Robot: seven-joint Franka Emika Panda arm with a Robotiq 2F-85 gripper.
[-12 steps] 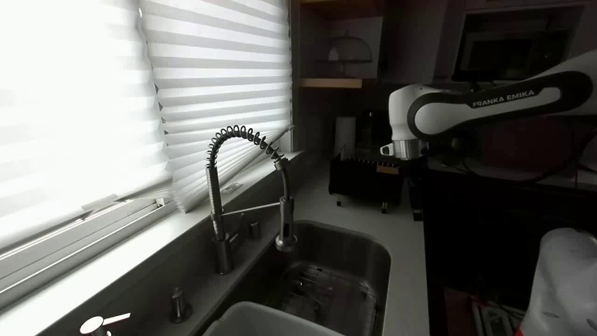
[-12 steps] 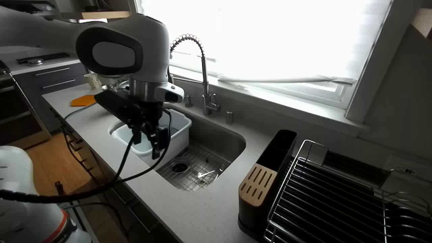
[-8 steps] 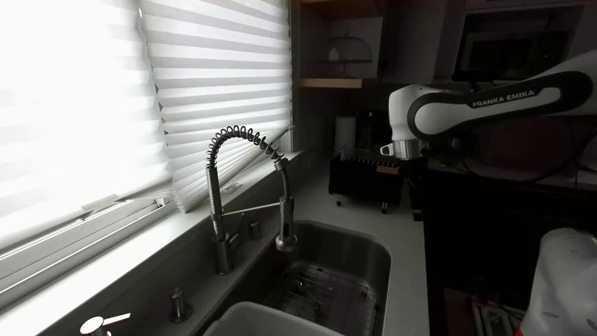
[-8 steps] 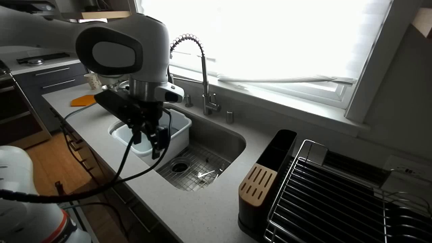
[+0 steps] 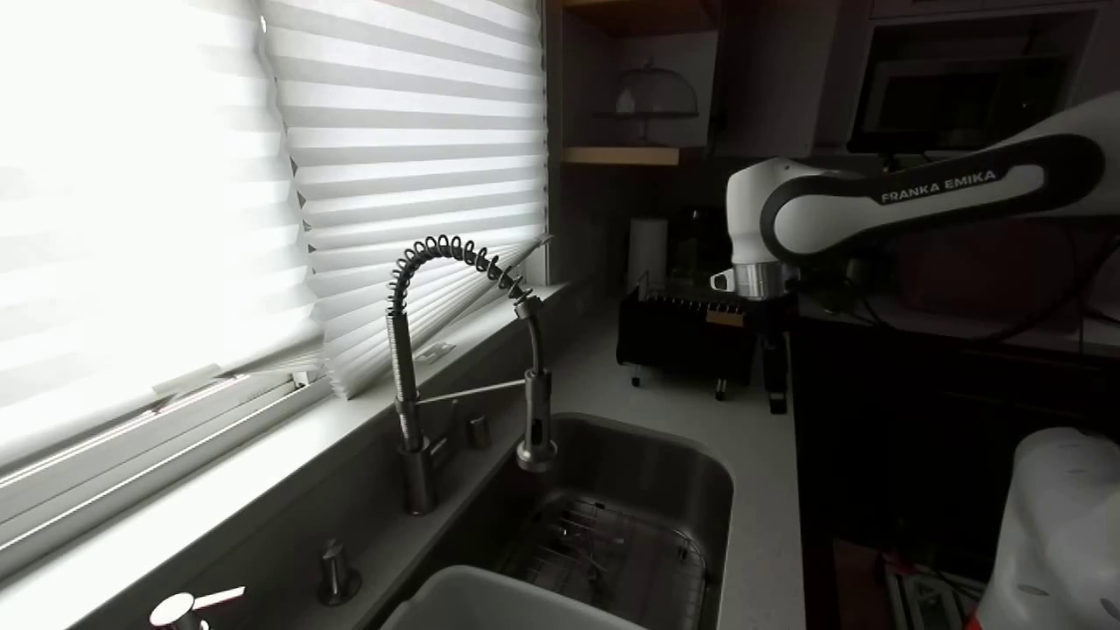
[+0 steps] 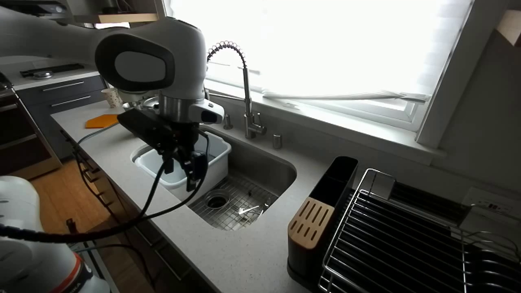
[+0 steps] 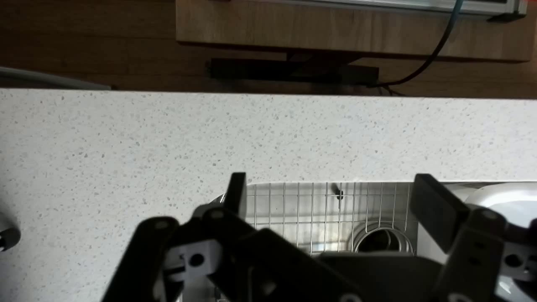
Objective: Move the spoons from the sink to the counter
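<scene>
The spoons [image 6: 249, 210] show as thin glinting slivers on the wire grid of the sink [image 6: 264, 169], near its rounded end. In an exterior view the spoons [image 5: 595, 560] are faint and dark among the grid wires. In the wrist view they are hidden, and the sink's grid and drain [image 7: 289, 209] show between the fingers. The counter [image 6: 252, 256] is pale and speckled around the basin, and it fills the middle of the wrist view [image 7: 126, 142]. My gripper [image 6: 181, 175] is open and empty, above the counter's front strip and the sink edge. Its fingers stand wide apart in the wrist view [image 7: 329, 180].
A white tub [image 6: 217, 169] sits in the sink beside the drain. The coiled spring faucet [image 6: 247, 93] rises behind the basin. A black holder with a slotted wooden top [image 6: 311, 221] and a wire dish rack [image 6: 386, 240] stand on the counter. A cable hangs beside my gripper.
My arm and gripper have shifted slightly toward the sink, and the gripper seems a little turned. The spoons, the tub and the rack have not moved.
</scene>
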